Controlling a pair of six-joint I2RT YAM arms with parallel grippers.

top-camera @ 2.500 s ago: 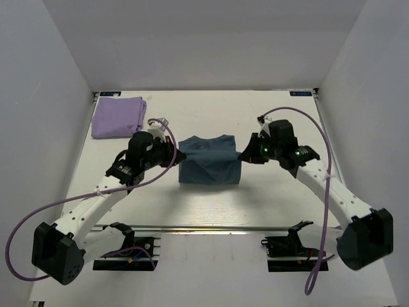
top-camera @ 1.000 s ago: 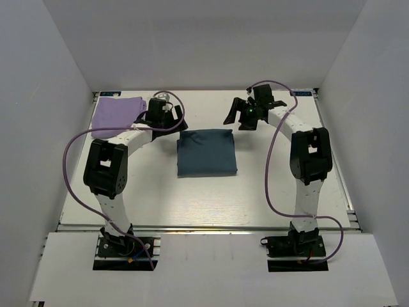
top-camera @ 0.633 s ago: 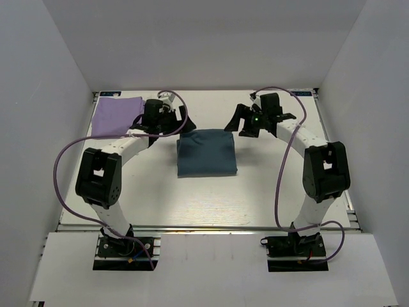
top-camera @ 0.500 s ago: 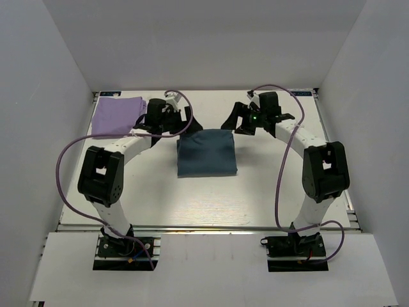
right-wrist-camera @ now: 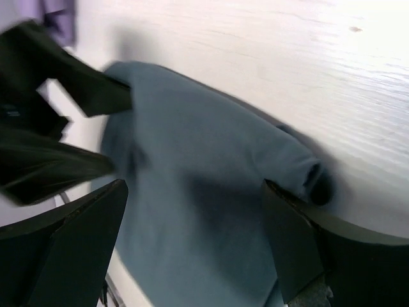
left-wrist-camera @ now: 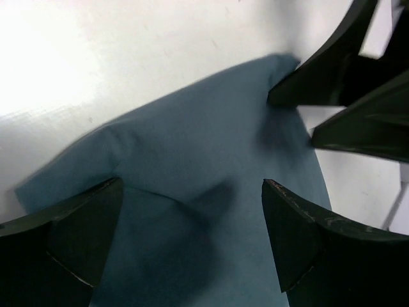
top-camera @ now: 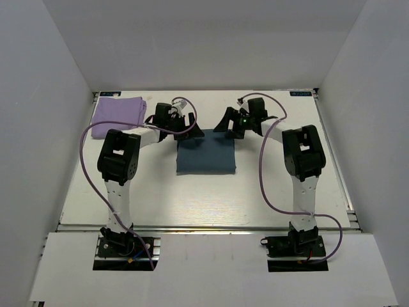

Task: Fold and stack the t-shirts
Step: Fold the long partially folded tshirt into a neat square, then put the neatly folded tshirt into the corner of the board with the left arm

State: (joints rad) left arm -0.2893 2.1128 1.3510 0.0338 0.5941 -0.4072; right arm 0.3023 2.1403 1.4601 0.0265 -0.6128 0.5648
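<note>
Folded blue tee (top-camera: 206, 155) frame centre. Left gripper (top-camera: 192, 130) and right gripper (top-camera: 225, 125) spread wide, empty, at its top corners. Lavender tee (top-camera: 116, 117) upper left.

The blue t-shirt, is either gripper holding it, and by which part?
Nothing is held. The left gripper and right gripper stand open at the blue t-shirt's far edge.

The right arm's fingers (right-wrist-camera: 64, 249) stand wide apart, holding nothing, over a folded blue t-shirt (right-wrist-camera: 204, 166) that lies on the white tabletop (right-wrist-camera: 287, 70). The shirt's far right corner bulges in a small rolled fold close to one finger. At its left corner are the left arm's fingers (right-wrist-camera: 70, 83), dark and blurred, one tip at the cloth's edge. Beyond them a sliver of purple t-shirt (right-wrist-camera: 54, 13) shows.
</note>
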